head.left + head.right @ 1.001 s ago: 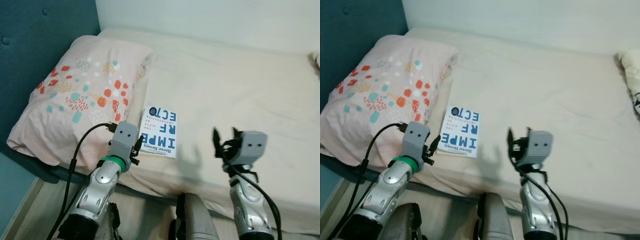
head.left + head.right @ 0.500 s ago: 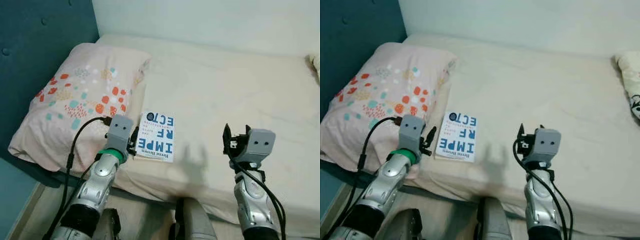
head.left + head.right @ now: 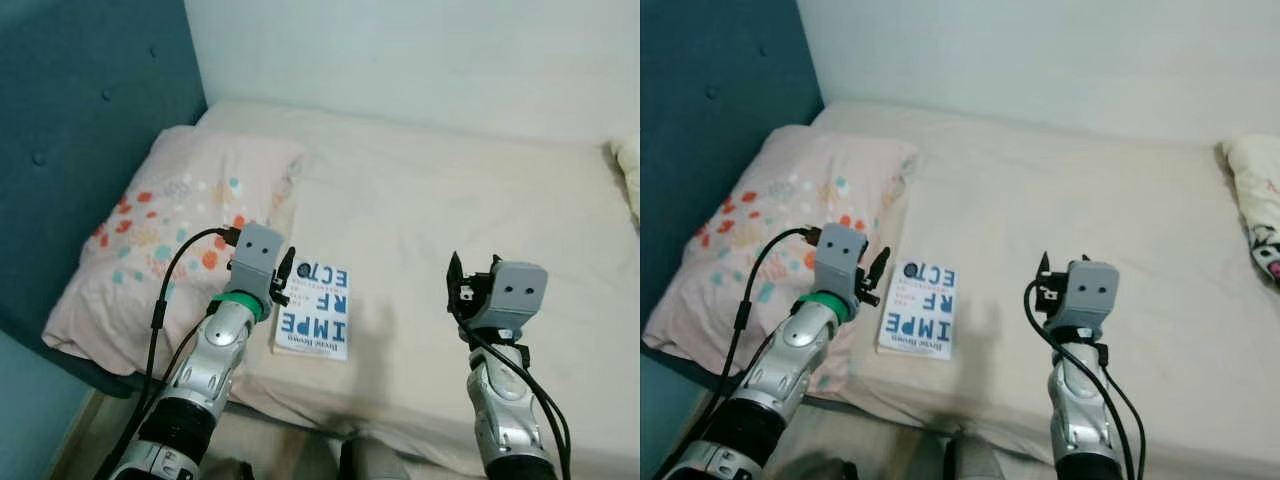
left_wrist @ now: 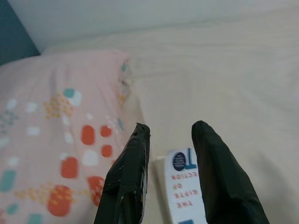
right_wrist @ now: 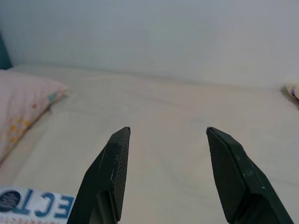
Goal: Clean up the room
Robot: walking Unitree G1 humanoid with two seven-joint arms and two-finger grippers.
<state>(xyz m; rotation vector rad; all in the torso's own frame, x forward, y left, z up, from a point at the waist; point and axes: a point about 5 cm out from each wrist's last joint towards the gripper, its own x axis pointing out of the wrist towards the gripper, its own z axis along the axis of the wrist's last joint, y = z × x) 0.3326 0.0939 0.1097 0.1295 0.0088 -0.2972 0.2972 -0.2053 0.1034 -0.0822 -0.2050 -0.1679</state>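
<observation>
A white and blue book [image 3: 318, 309] lies flat on the cream bed [image 3: 450, 210], near its front edge and just right of the pillow. My left gripper [image 3: 283, 276] hovers at the book's left edge, between book and pillow, fingers a little apart and empty; in the left wrist view its fingertips [image 4: 140, 135] stand over the book [image 4: 184, 184]. My right gripper [image 3: 460, 285] is raised over bare sheet to the right of the book, open and empty. The right wrist view catches the book's corner [image 5: 35, 207].
A pink pillow [image 3: 165, 235] with coloured spots lies at the bed's left end against a dark teal headboard [image 3: 80, 130]. Another patterned pillow [image 3: 1255, 205] peeks in at the far right. A pale wall runs behind the bed.
The camera has pulled back and up, so the scene sits lower in view. My left gripper has risen at the book's left edge. The right gripper has risen too.
</observation>
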